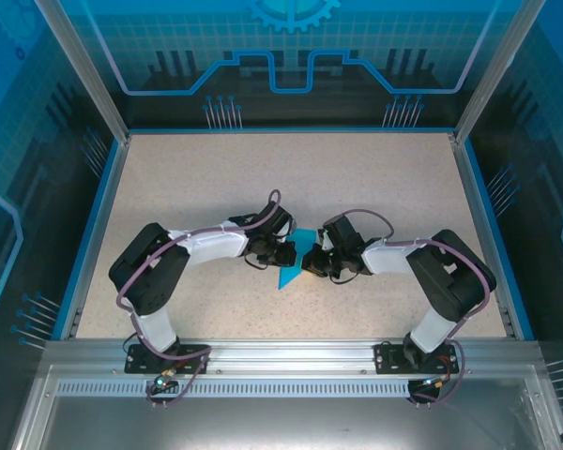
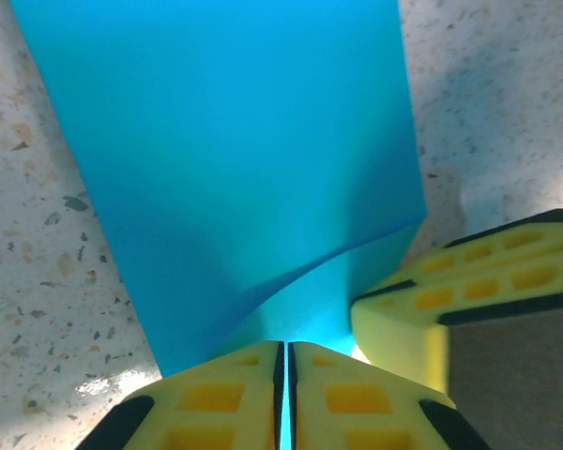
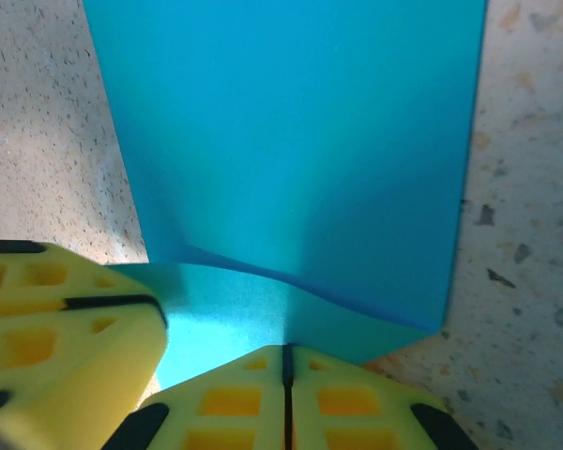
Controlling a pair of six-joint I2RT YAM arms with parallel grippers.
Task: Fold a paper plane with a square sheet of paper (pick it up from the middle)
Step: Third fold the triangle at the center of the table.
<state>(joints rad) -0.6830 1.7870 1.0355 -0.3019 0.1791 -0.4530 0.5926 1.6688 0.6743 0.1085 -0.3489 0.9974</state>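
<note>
Seen from above, the left arm bends in from its base at the near left edge of a speckled beige table and reaches toward the middle. At its end, the left gripper meets the paper. The left wrist camera shows its two yellow fingers nearly closed. A thin blue line of paper runs through the seam between them, but it is not yet clamped on the sheet.

The blue sheet of paper sits at the centre of the table, between the two grippers. From overhead it looks like a small triangle with its point toward the near edge, partly hidden by the grippers. In both wrist views it spreads away from the fingers as a broad smooth panel over the table. A paler flap curves up from this panel into the fingertips.

The right gripper is just beside the left one, tip to tip. Its yellow fingers are squeezed together, with the raised flap running into their tips, pinched there. The right arm bends back to its base at the near right edge.
</note>
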